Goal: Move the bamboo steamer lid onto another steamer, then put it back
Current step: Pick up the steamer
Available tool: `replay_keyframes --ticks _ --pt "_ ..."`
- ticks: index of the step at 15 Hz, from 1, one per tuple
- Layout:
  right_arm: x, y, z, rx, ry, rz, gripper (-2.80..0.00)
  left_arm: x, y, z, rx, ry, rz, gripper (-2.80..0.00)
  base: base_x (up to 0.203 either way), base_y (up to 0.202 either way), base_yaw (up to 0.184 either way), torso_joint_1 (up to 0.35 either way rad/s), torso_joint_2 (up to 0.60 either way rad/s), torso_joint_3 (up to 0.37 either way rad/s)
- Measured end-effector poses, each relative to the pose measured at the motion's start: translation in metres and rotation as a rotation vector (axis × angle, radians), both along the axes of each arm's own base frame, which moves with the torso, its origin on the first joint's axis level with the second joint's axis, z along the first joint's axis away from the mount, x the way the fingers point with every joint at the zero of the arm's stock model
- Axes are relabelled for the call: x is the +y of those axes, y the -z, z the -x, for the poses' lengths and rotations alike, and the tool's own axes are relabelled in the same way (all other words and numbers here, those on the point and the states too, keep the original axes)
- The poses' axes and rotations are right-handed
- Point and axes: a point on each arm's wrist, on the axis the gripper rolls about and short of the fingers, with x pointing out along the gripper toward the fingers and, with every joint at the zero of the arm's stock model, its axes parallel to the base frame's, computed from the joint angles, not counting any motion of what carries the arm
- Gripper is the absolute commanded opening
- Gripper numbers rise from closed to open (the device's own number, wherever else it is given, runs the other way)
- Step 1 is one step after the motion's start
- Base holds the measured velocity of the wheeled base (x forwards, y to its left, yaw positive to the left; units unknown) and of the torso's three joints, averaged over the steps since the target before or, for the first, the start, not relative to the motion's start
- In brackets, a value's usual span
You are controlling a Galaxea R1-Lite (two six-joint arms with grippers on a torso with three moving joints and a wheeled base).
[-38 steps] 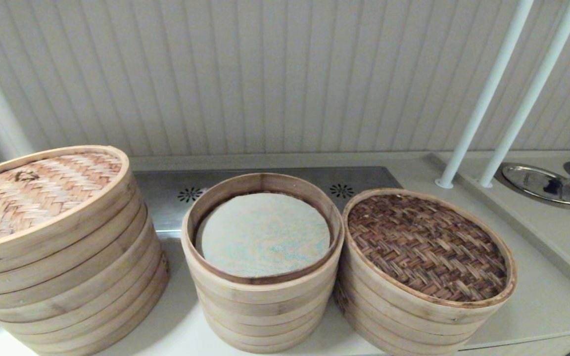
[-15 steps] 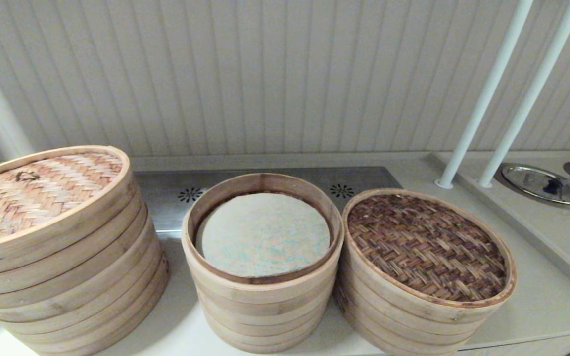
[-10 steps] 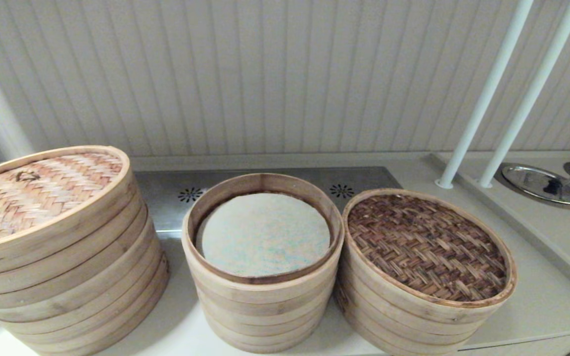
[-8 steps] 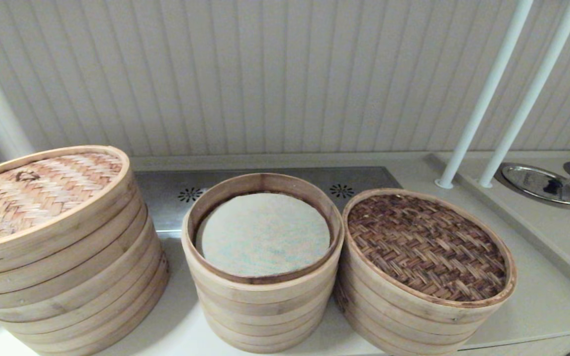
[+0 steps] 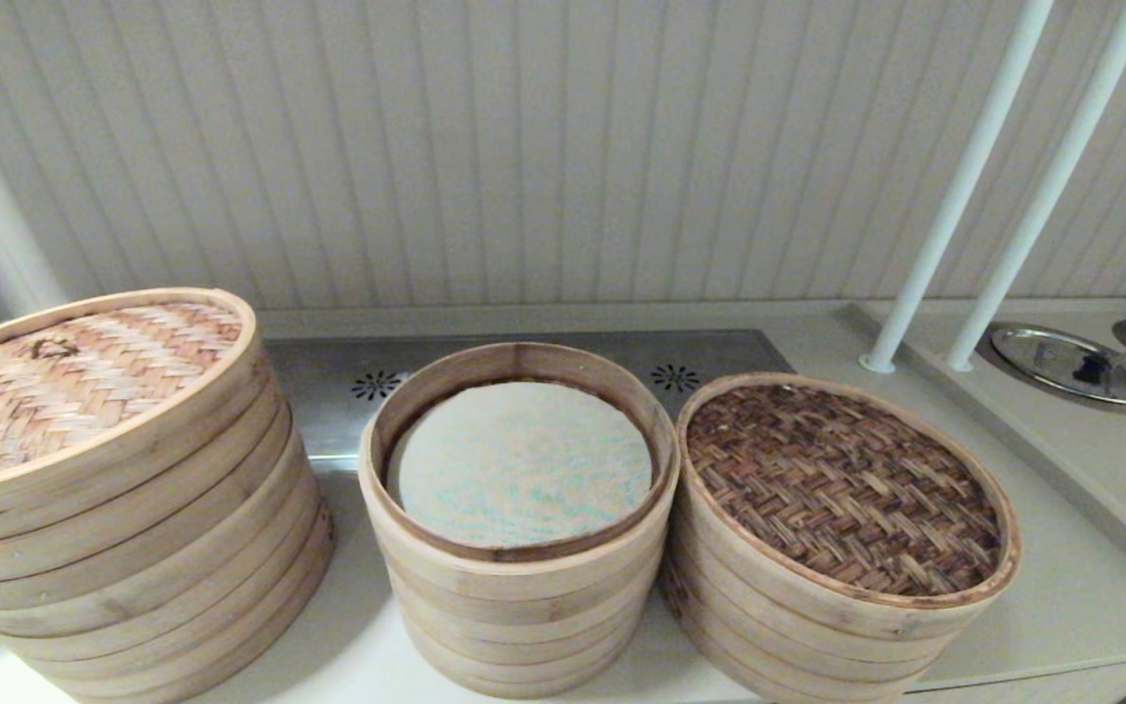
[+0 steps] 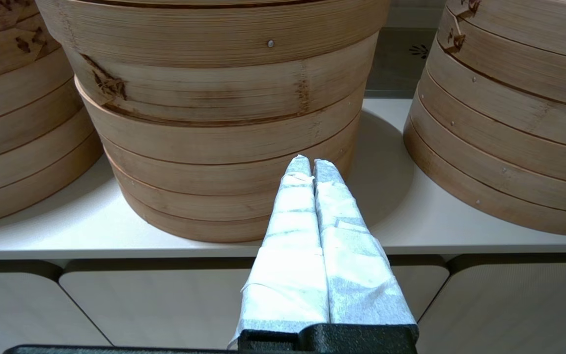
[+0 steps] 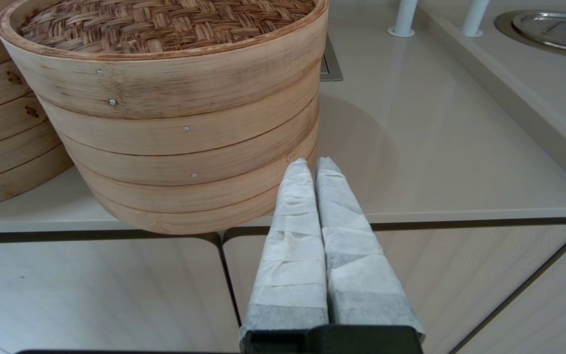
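Note:
The bamboo steamer lid (image 5: 842,489), dark brown herringbone weave inside a pale rim band, sits on the right-hand stack; the right wrist view shows the lid (image 7: 165,22) from the side. Touching that stack on its left is the other steamer (image 5: 514,354), open, with a pale rim and a grey-green liner (image 5: 521,464). My left gripper (image 6: 306,164) is shut and empty, low in front of the counter edge, facing the wide left stack's side wall (image 6: 224,98). My right gripper (image 7: 311,164) is also shut and empty, below the lidded stack's base. Neither gripper shows in the head view.
A much wider stack (image 5: 113,469) with a light tan lid and small loop (image 5: 53,347) stands at the left. Two white poles (image 5: 954,186) rise at the back right beside a round metal dish (image 5: 1071,364). Cabinet fronts (image 7: 91,295) run under the counter.

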Motion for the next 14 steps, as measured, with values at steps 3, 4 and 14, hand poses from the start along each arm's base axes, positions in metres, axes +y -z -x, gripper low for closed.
replay_keyframes --ticks 3,4,14 --pt "0.0 0.0 0.0 -0.001 -0.001 0.006 -2.8 0.0 0.0 0.0 0.0 0.0 0.0 -2.8 0.0 0.0 0.0 0.0 0.0 0.0" --pt "0.0 0.0 0.0 -0.001 -0.002 0.006 -2.8 0.0 0.0 0.0 0.0 0.0 0.0 -2.8 0.0 0.0 0.0 0.0 0.0 0.0" --pt "0.0 -0.043 0.016 -0.058 0.003 0.02 -2.8 0.0 0.0 0.0 0.0 0.001 0.0 -2.8 0.0 0.0 0.0 0.0 0.0 0.0"
